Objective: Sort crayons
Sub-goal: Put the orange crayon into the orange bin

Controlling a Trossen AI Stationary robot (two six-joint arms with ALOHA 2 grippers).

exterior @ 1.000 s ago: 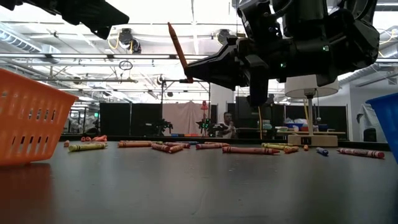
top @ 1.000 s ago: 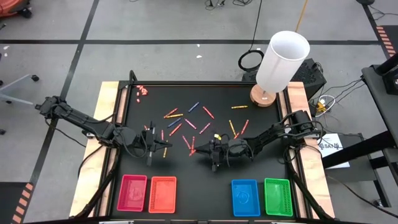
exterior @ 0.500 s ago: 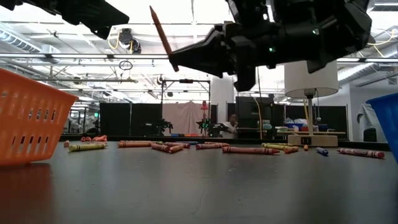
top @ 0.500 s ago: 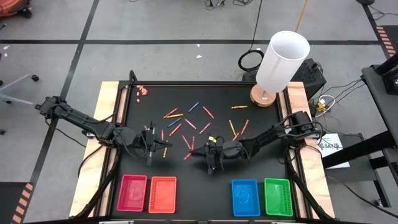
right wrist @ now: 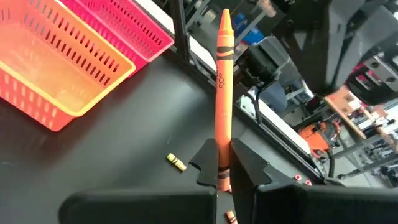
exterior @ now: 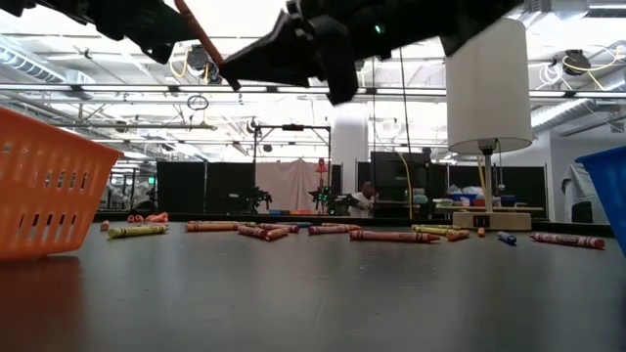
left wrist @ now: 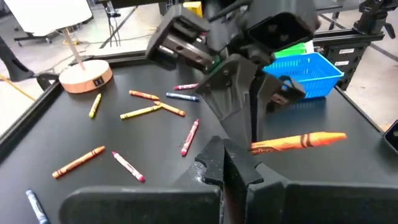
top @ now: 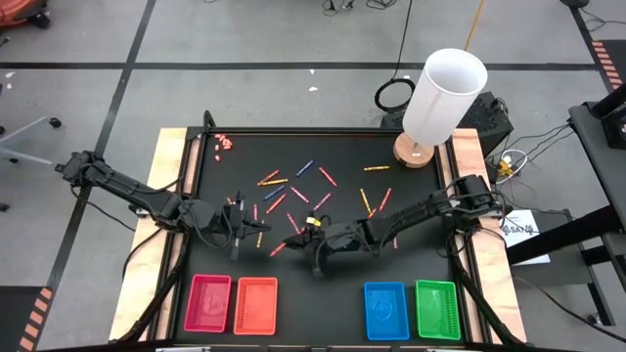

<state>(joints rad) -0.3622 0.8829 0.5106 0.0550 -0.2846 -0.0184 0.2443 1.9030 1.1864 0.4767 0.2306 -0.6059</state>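
Crayons point(top: 293, 191) in red, orange, blue and yellow lie scattered flat on the black mat point(top: 411, 200). My right gripper point(top: 293, 244) hovers over the mat's middle, shut on an orange crayon point(right wrist: 224, 93) that juts out past its fingertips toward the orange tray point(right wrist: 56, 74). In the low view the crayon point(exterior: 203, 39) hangs high above the table. My left gripper point(top: 240, 233) waits shut and empty just left of it, above the mat. My right gripper pinches the orange crayon's blunt end point(right wrist: 222, 163) between its two fingers. The fingers come nearly level from the table's right and lie across the crayon. The crayon is lifted clear of the mat, its pointed tip point(exterior: 182, 6) slanting up and away from the fingers.
A pink tray point(top: 208, 303), an orange tray point(top: 255, 305), a blue tray point(top: 385, 310) and a green tray point(top: 437, 309) line the near edge. A white lamp point(top: 442, 96) stands at the far right corner. Small pink-red bits point(top: 224, 143) lie at the far left.
My right gripper has risen and gone toward the table's left and a little toward the near edge, staying shut on the orange crayon, which stays clear of the mat with its tip up.
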